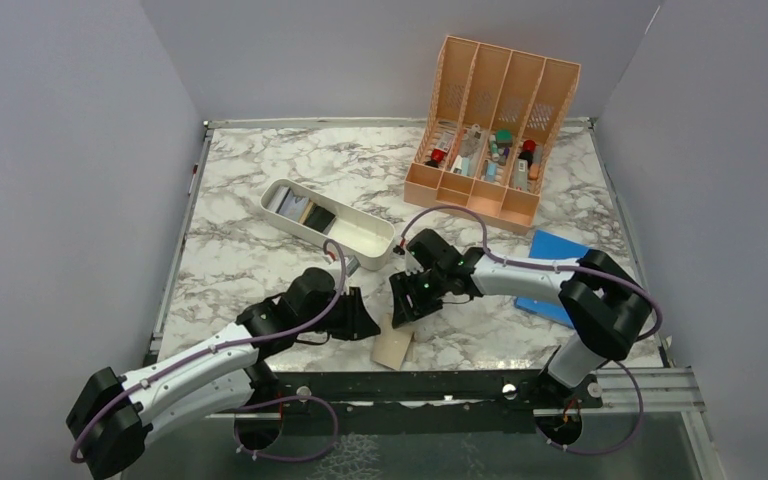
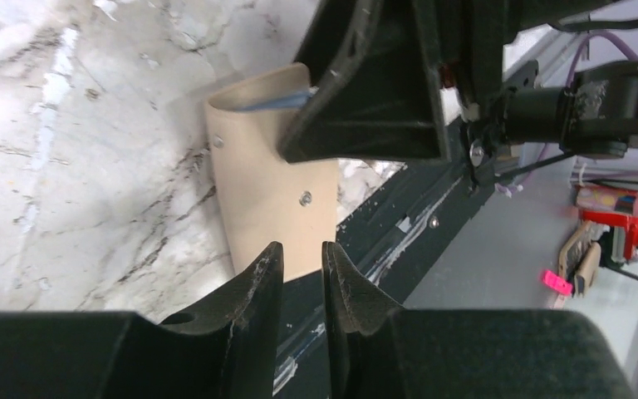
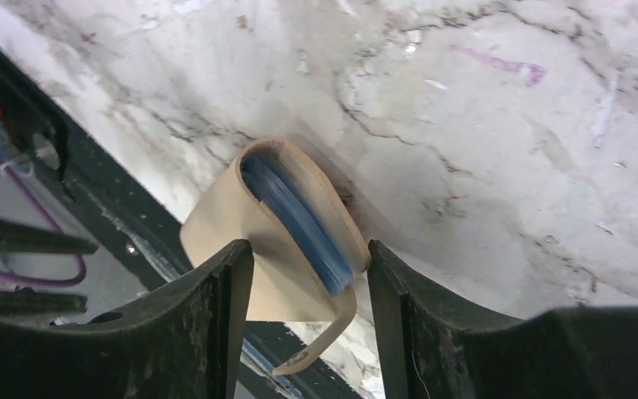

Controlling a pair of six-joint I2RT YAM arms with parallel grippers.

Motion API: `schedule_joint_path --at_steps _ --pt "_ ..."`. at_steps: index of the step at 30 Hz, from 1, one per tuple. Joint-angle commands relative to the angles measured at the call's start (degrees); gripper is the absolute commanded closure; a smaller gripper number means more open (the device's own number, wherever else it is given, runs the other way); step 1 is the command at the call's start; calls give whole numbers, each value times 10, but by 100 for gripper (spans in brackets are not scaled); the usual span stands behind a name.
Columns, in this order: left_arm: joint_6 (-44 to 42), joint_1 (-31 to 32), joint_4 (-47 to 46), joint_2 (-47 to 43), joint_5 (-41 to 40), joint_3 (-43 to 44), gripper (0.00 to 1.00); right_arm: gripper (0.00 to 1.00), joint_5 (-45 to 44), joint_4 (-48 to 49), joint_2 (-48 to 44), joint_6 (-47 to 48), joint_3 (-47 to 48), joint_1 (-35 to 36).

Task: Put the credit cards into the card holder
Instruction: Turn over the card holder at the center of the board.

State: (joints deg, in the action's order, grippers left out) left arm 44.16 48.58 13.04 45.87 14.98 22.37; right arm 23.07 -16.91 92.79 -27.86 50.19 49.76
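The tan card holder lies folded at the table's near edge, its lower end over the black rail. My right gripper hangs over it, open, one finger on each side of the fold. The right wrist view shows blue layers inside the fold; whether they are lining or credit cards I cannot tell. My left gripper points at the holder's near end with a narrow gap and nothing between its fingers. Dark and pale credit cards lie in the white tray.
The long white tray sits behind the grippers. A peach slotted organizer with small items stands at the back right. A bright-blue flat rectangle lies under the right arm. The black rail runs along the near edge.
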Motion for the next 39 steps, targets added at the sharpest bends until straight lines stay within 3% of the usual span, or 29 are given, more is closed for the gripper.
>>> schedule_joint_path --at_steps 1,5,11,20,24,28,39 --pt "11 12 -60 -1 45 -16 74 41 -74 -36 9 -3 19 -5" --pt "21 15 -87 -1 51 -35 74 32 -98 -65 -22 -16 34 -6" --pt "21 20 -89 9 40 -48 74 32 -96 -95 -92 -44 4 -6" --pt "27 67 -101 62 33 -44 75 48 -88 -51 -177 -94 -89 -5" --pt "37 88 -108 71 20 -50 85 55 -98 -35 -195 -107 -112 -5" --pt "44 95 -135 91 14 -57 93 59 -87 -13 -206 -116 -132 -5" --pt "32 97 -181 191 -5 -24 94 65 -77 16 -216 -114 -156 -6"
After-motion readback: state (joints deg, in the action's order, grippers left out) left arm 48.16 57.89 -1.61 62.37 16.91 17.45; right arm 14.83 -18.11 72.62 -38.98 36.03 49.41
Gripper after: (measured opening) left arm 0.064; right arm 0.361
